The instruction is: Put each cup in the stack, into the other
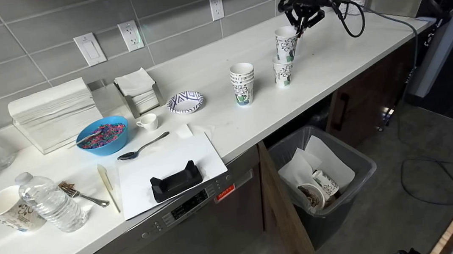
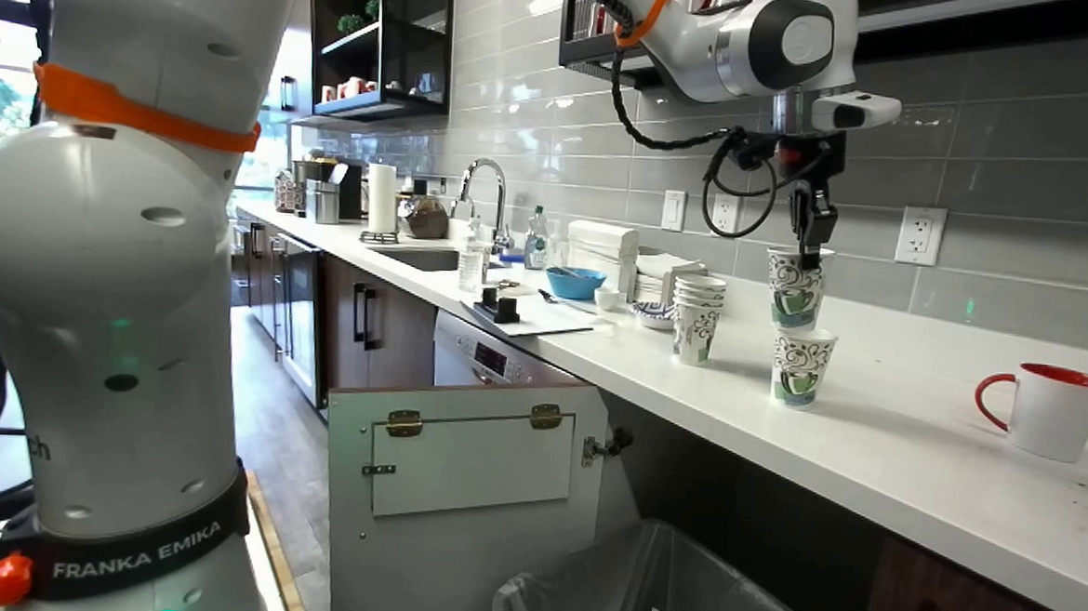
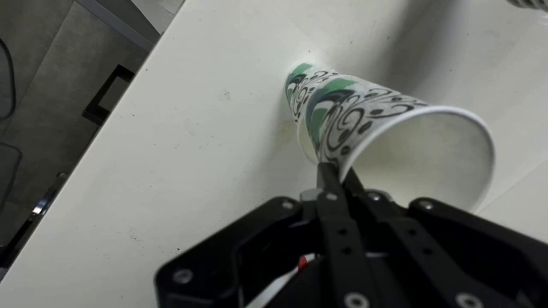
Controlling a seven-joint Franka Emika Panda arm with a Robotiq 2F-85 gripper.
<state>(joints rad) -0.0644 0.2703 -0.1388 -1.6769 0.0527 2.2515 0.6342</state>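
My gripper (image 3: pixel 340 173) is shut on the rim wall of a patterned white cup (image 1: pixel 287 47), one fingertip inside it and one outside. This held cup also shows in an exterior view (image 2: pixel 794 291) and in the wrist view (image 3: pixel 364 115). Right below it a single patterned cup (image 2: pixel 799 370) stands upright on the counter; it also shows in the wrist view (image 3: pixel 302 85). The held cup's base is at the lower cup's rim; I cannot tell whether it is inside. The stack (image 1: pixel 243 86) of several nested patterned cups stands beside them, also seen in an exterior view (image 2: pixel 697 323).
A white mug with red inside (image 2: pixel 1055 416) stands on the counter (image 2: pixel 918 455). A patterned bowl (image 1: pixel 185 102), a small white cup (image 1: pixel 148 122) and a blue bowl (image 1: pixel 107 145) stand beyond the stack. A bin (image 1: pixel 367 166) is below the counter's front edge, near an open cabinet door (image 2: pixel 458 524).
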